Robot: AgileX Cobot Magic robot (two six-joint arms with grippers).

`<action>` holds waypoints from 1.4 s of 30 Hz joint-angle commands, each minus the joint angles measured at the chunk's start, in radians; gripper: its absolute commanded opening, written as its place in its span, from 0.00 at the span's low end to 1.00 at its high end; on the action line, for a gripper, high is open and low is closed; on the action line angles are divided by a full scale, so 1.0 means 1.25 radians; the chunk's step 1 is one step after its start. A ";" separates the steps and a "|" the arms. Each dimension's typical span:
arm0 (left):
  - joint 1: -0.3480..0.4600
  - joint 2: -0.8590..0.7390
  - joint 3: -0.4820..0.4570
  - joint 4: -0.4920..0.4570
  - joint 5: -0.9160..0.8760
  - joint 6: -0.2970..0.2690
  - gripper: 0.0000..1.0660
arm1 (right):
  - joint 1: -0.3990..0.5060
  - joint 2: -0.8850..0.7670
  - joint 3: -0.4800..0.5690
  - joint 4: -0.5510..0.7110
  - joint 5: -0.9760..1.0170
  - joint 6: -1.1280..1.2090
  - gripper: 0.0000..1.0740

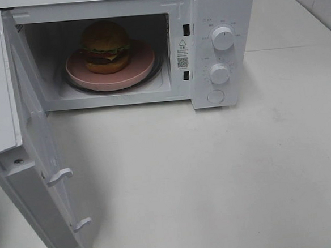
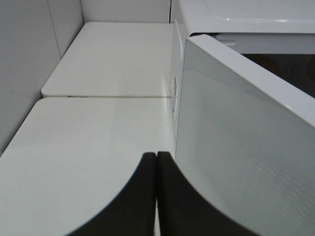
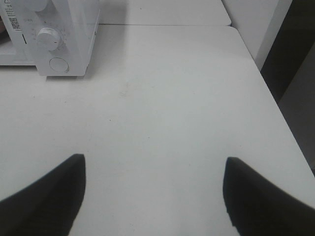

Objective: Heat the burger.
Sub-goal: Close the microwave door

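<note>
The burger (image 1: 105,46) sits on a round pink plate (image 1: 139,66) inside the white microwave (image 1: 220,6). The microwave door (image 1: 33,144) stands wide open to the left. Neither gripper shows in the exterior high view. In the left wrist view my left gripper (image 2: 156,162) is shut, its two dark fingers pressed together right beside the outer face of the open door (image 2: 236,137). In the right wrist view my right gripper (image 3: 155,169) is open and empty above bare table, well to the right of the microwave's control panel (image 3: 49,39).
The microwave has two round knobs (image 1: 223,37) and a round button (image 1: 215,96) on its right panel. White tabletop (image 1: 214,177) stretches in front of it. A wall (image 2: 24,59) stands left of the table, and the table's right edge (image 3: 275,98) drops off.
</note>
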 commanded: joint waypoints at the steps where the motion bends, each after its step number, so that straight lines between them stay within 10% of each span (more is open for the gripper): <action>1: -0.004 0.029 0.034 -0.001 -0.132 -0.001 0.00 | -0.005 -0.022 0.005 0.003 -0.005 -0.007 0.71; 13: -0.004 0.242 0.114 0.086 -0.438 -0.012 0.00 | -0.005 -0.022 0.005 0.003 -0.005 -0.007 0.71; 28: -0.004 0.494 0.111 0.398 -0.703 -0.218 0.00 | -0.005 -0.022 0.005 0.003 -0.005 -0.007 0.71; 42: -0.077 0.635 0.046 0.427 -0.751 -0.247 0.00 | -0.005 -0.022 0.005 0.003 -0.005 -0.007 0.71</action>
